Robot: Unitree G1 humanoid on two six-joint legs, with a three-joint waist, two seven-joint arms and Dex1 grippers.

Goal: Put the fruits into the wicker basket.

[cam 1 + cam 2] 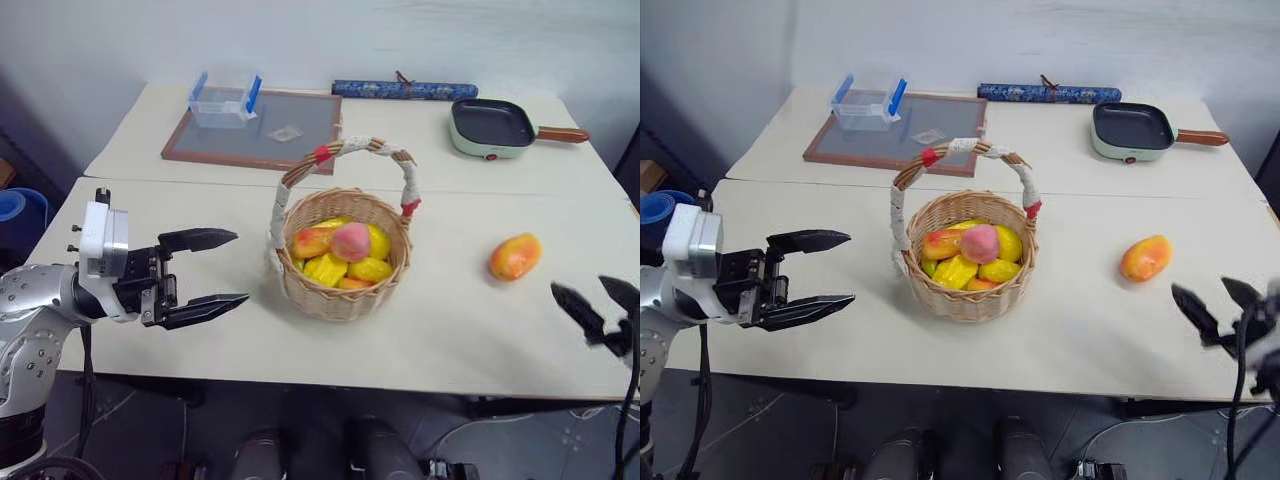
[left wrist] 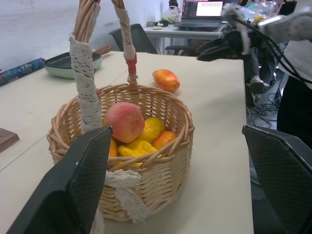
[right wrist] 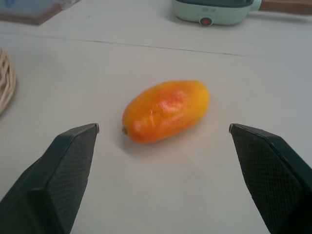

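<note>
The wicker basket (image 1: 344,290) stands mid-table, its cloth-wrapped handle arching above. The pink-red peach (image 1: 351,241) rests on top of several yellow fruits inside it. To its right the orange-yellow mango (image 1: 515,256) lies on the bare table. My left gripper (image 1: 212,269) hangs open and empty left of the basket, pointing at it. My right gripper (image 1: 596,297) is open and empty near the table's front right edge, just in front of the mango (image 3: 165,110), which lies ahead between its fingers without touching them.
At the back stand a framed board (image 1: 255,128) with a clear plastic box (image 1: 224,101), a rolled blue mat (image 1: 404,90) and a green square pan (image 1: 492,127). A seam (image 1: 500,195) runs between the two tables.
</note>
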